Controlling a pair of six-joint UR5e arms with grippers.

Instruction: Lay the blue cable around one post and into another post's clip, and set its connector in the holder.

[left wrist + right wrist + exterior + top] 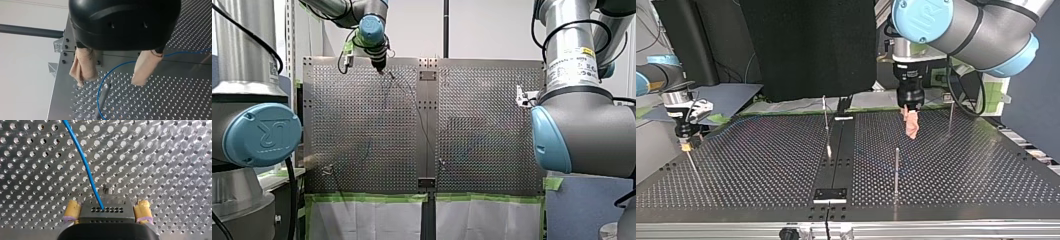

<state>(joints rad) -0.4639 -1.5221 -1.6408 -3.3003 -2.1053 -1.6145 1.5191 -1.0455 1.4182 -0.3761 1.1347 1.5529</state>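
Observation:
The thin blue cable (120, 66) curves around a metal post (103, 96) that stands just ahead of my left gripper (112, 80). That gripper's beige pads (83, 66) are wide apart, open, with nothing between them; it hangs over the plate (986, 165) at the top view's right as my left gripper (911, 125). In the right wrist view a black connector (106, 213) with rows of small holes sits between the yellow pads (72, 210) of my right gripper (107, 206), which press on its sides. The cable (83, 162) leaves the connector across the perforated plate.
Thin posts (897, 167) (951, 112) (825, 120) stand on the perforated plate. A black strip (836, 160) runs down the plate's middle to a small bracket (831, 194) at the near edge. My right gripper (685, 145) is low over the plate's left corner.

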